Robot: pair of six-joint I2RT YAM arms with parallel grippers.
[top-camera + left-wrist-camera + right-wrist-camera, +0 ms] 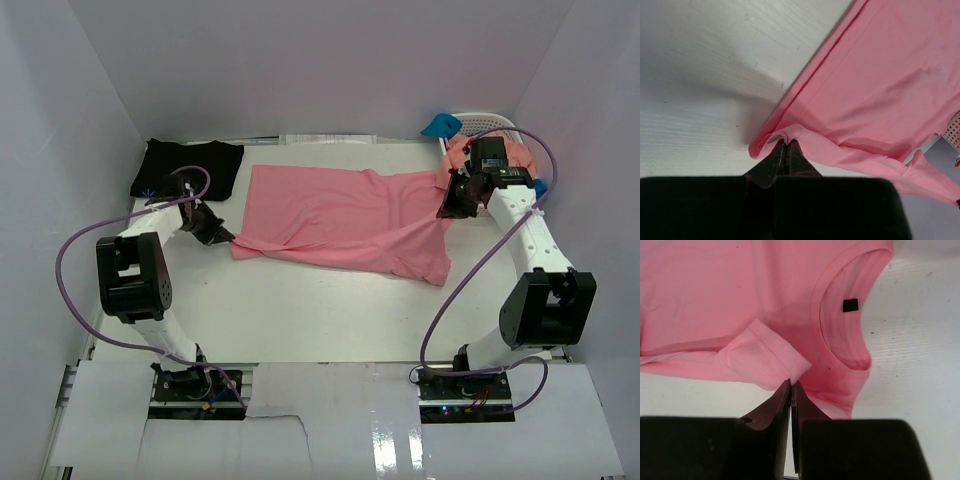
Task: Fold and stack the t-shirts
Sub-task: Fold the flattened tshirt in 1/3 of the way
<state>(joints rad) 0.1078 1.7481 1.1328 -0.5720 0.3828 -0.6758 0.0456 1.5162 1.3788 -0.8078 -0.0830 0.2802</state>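
Note:
A rose-pink t-shirt (340, 215) lies spread across the middle of the table. My left gripper (222, 236) is shut on the shirt's lower left corner (785, 134), where the hem bunches at the fingertips. At the shirt's right end my right gripper (447, 203) is shut on a sleeve cuff (790, 365), beside the neck opening (847, 315) with its small black tag. A black t-shirt (187, 165) lies folded at the back left. Salmon-orange cloth (462, 152) and bright blue cloth (440, 125) hang out of the basket at the back right.
A white plastic lattice basket (497, 123) stands in the back right corner, behind the right arm; its wall (954, 131) shows at the right edge of the left wrist view. White walls close in the table on the left, back and right.

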